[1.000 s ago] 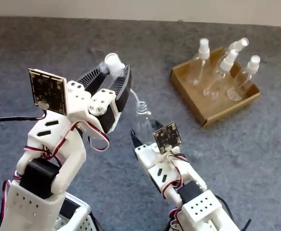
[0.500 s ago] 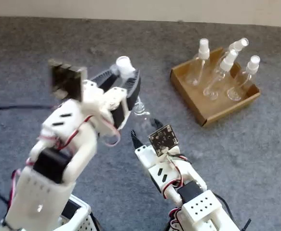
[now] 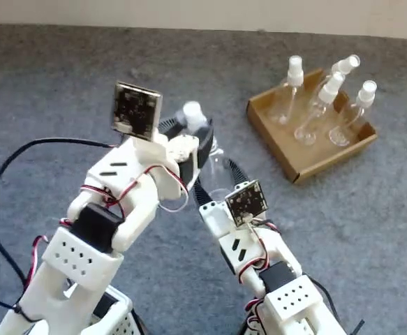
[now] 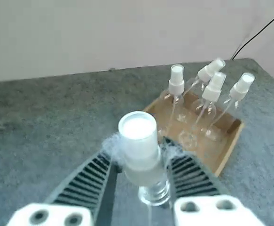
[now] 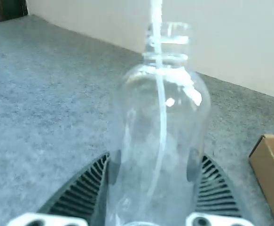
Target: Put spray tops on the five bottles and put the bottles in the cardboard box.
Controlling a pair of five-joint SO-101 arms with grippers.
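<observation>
Grey desk, cardboard box at 2 o'clock with four capped bottles in it, so four of five look done. The fifth bottle is upright mid-desk, about 7 o'clock from the box, with the right gripper fingers clamped on its body. The left gripper fingers pinch the last spray top just above the neck. Its dip tube runs down inside, top not seated by the look of it. Left: seat the top, then box this bottle
</observation>
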